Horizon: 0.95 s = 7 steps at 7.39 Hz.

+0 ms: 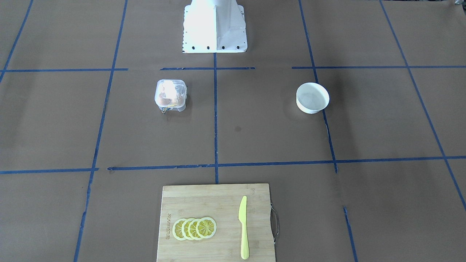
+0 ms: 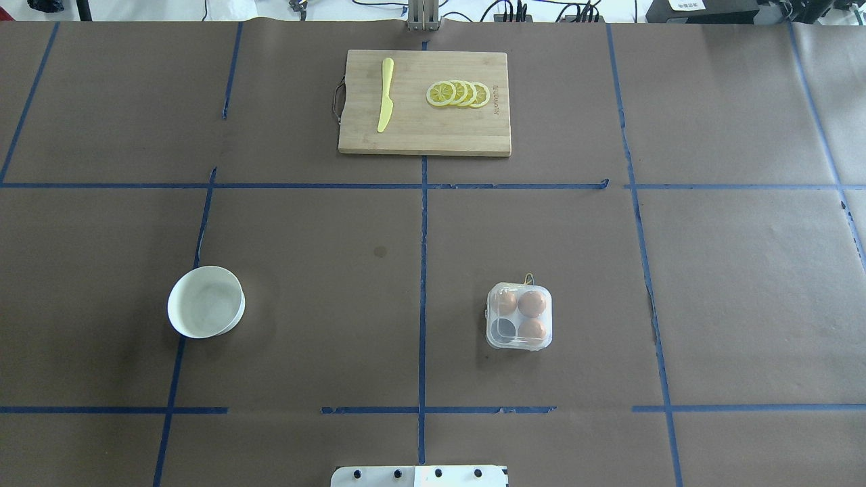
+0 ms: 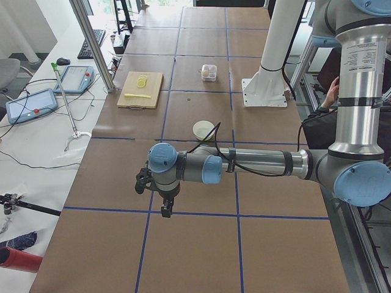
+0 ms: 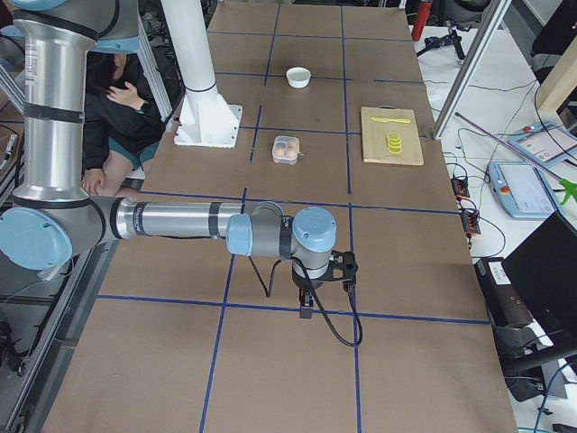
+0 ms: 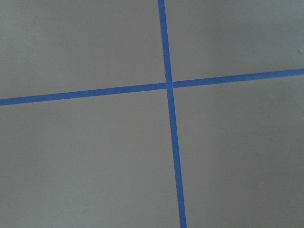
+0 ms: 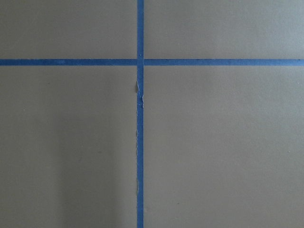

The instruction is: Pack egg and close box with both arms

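The clear box [image 2: 519, 316] stands on the table right of centre, and its lid looks down over the cells. Three brown-orange eggs are inside: one at the back right [image 2: 532, 304], one at the back left [image 2: 507, 301], one at the front right [image 2: 534, 329]. The box also shows in the front-facing view [image 1: 170, 95]. My left gripper [image 3: 164, 207] shows only in the exterior left view, far from the box; it is open. My right gripper [image 4: 306, 302] shows only in the exterior right view, also far away; it is open. Both wrist views show only brown paper and blue tape.
A white bowl [image 2: 206, 302] with nothing in it stands at the left. A wooden cutting board [image 2: 473, 135] at the far middle holds a yellow knife [image 2: 385, 95] and lemon slices [image 2: 459, 94]. The white robot base [image 1: 214, 27] is at the near edge.
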{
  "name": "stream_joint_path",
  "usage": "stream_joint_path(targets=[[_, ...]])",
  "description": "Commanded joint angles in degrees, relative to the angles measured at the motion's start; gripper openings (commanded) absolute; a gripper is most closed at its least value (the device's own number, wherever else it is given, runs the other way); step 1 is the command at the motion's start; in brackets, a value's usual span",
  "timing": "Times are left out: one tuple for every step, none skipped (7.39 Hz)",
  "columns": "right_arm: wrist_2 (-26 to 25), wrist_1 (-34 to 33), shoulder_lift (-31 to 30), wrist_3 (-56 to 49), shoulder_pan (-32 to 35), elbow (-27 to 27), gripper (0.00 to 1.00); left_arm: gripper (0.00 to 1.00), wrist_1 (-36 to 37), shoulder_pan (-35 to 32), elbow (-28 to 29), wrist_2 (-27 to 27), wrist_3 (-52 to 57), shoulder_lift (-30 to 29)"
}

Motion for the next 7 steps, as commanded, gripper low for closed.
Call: stream_joint_path(targets=[[0.04,0.0,0.07,0.0,0.0,-0.12,1.0,1.0,-0.08,0.08,0.17,0.0,0.17,-0.11],[0.04,0.0,0.07,0.0,0.0,-0.12,1.0,1.0,-0.09,-0.01,0.17,0.0,0.17,-0.11],[0.04,0.0,0.07,0.0,0.0,-0.12,1.0,1.0,-0.35,0.08,0.34,0.0,0.17,-0.11],[0.04,0.0,-0.02,0.0,0.0,-0.12,1.0,1.0,-1.22,0.08,0.61,0.0,0.09,-0.11],[0.04,0.0,-0.02,0.0,0.0,-0.12,1.0,1.0,-1.32,-0.01,0.7,0.0,0.17,-0.11],[0.04,0.0,-0.02,0.0,0.0,-0.12,1.0,1.0,-1.32,0.08,0.7,0.0,0.17,-0.11],[0.04,0.0,-0.02,0.0,0.0,-0.12,1.0,1.0,-1.32,-0.01,0.7,0.0,0.17,-0.11]])
